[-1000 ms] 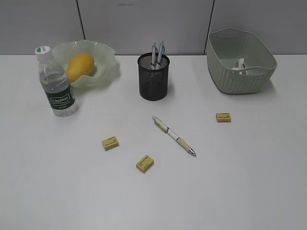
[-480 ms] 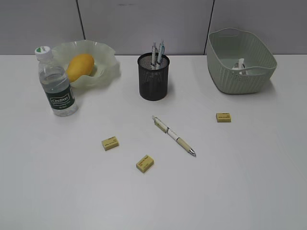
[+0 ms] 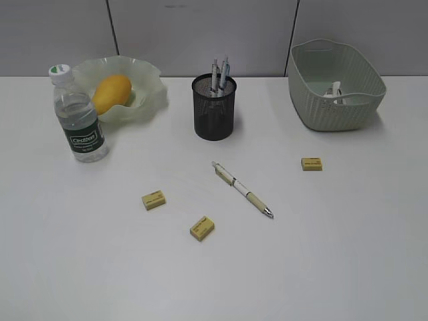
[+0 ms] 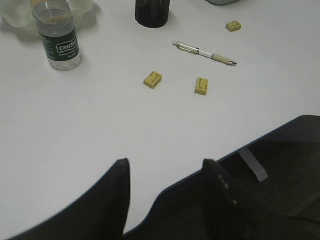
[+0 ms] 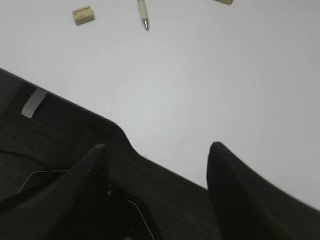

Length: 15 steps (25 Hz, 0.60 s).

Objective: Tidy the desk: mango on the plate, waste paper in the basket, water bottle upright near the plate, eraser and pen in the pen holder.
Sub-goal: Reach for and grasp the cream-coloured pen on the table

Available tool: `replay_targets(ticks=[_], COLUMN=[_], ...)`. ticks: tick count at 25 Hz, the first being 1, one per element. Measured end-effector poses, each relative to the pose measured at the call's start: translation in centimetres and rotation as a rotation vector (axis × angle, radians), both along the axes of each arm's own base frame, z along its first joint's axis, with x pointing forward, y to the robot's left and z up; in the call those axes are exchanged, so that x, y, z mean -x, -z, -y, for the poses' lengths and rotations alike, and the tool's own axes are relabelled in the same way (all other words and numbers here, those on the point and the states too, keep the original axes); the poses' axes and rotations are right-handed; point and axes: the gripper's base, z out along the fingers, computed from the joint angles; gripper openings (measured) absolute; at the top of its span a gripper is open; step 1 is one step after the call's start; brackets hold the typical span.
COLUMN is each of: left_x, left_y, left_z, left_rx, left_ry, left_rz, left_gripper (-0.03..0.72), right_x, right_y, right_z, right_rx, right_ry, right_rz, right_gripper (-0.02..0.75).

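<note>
From the exterior view, you see nothing that has shifted over the last second: every object sits where it sat in both earlier frames, and no arm has entered this view. That stillness means the remaining work is waiting, not under way. The mango [image 3: 112, 93] already lies in the plate [image 3: 148, 80], the water bottle [image 3: 77, 115] stands upright just beside that plate, and the waste paper [image 3: 334, 91] shows inside the basket [image 3: 334, 110]. The pen holder [image 3: 214, 108] carries a few pens, but one pen [image 3: 242, 189] lies loose on the desk [image 3: 361, 254], with three erasers around it: one left [image 3: 154, 200], one nearer you [image 3: 202, 228], one to the right [image 3: 311, 164] below the basket.

In the left wrist view, your left gripper [image 4: 165, 190] hangs over the near desk edge with its fingers spread and nothing between them. Ahead lie three erasers, the pen, the bottle and the base of the holder, all well apart from the fingers.

In the right wrist view, your right gripper [image 5: 155, 170] is likewise parted and empty, poised over the desk edge. The pen's tip and an eraser sit at the top of the frame, well apart.

My judgement: pen and erasers are all that remain, and neither arm has committed to one yet.
</note>
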Motion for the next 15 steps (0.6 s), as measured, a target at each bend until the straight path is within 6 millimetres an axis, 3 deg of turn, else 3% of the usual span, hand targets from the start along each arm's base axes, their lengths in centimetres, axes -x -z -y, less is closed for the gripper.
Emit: replay_targets(ticks=[7, 10, 15], left_x=[0.0, 0.0, 0.0], left_y=[0.0, 0.0, 0.0], left_z=[0.0, 0.0, 0.0], left_rx=[0.0, 0.0, 0.0], left_ry=[0.0, 0.0, 0.0], left_rz=[0.0, 0.0, 0.0], left_gripper=[0.355, 0.355, 0.355], right_x=[-1.2, -3.1, -7.5], right_y=[-1.0, -0.8, 1.7], right_z=[-0.2, -1.0, -3.6], right_rx=[0.048, 0.083, 0.164], right_ry=[0.02, 0.069, 0.138], right_rz=[0.019, -0.061, -0.286], right_gripper=[0.491, 0.491, 0.491])
